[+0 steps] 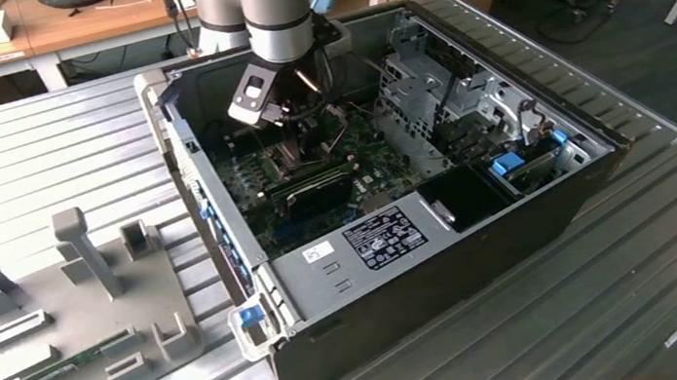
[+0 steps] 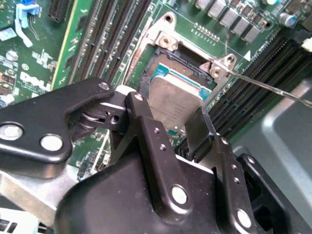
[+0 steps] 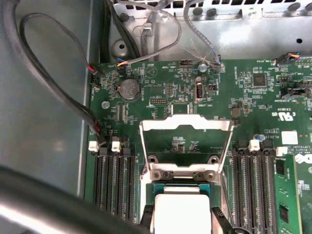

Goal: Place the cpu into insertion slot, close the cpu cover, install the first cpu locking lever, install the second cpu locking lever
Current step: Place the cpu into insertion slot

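Gripper: (image 2: 168, 108) lowered deep into the case, clenched on the cpu, with one black finger (image 2: 146, 136) against each of two opposite edges of the chip.
Arm: (image 1: 283, 11) comes down from the far side of the exterior view into the open top of the case.
Cpu: (image 2: 178, 95) pale face up, held just above the slot between the fingers; in the first wrist view a blue-green edge shows along one side of it.
Slot: (image 2: 184, 54) dark square socket on the board, with silvery brackets and screws at its corners.
Cover: (image 3: 185, 123) raised on its hinge at one edge of the slot, standing open; the board shows through its window.
Lever: (image 2: 273, 87) thin wire rod, unlatched, slanting out from a corner bracket of the slot and over the memory slots.
Memory slots: (image 3: 114, 180) long black rows on both sides of the slot.
Board: (image 3: 161, 87) green, flat on the floor of the case, with a coin cell (image 3: 129, 89) and dark cables (image 3: 48, 83) near one edge.
Case: (image 1: 454, 268) dark tower on its side, open side up, in the middle of the ribbed metal table (image 1: 44, 140).
Fixture: (image 1: 80, 312) grey plate with posts and holders, on the table at the exterior view's left, well apart from the gripper.
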You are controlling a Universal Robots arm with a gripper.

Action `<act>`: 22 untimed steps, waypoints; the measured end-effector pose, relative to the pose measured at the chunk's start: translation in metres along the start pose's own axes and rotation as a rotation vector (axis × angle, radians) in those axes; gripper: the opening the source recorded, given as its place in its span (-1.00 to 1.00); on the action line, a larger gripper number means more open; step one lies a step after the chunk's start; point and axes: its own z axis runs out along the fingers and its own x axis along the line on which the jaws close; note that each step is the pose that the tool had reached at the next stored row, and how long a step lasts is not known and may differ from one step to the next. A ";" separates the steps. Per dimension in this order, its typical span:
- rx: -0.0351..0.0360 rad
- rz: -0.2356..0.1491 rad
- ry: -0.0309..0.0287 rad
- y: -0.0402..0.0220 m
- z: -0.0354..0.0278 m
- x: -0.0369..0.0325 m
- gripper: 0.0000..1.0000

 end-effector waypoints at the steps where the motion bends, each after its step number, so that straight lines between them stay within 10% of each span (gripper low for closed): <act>1: 0.0000 0.000 0.0000 0.0000 0.0000 0.0000 0.08; 22: 0.0000 0.000 0.0000 -0.0011 0.0014 -0.0021 0.08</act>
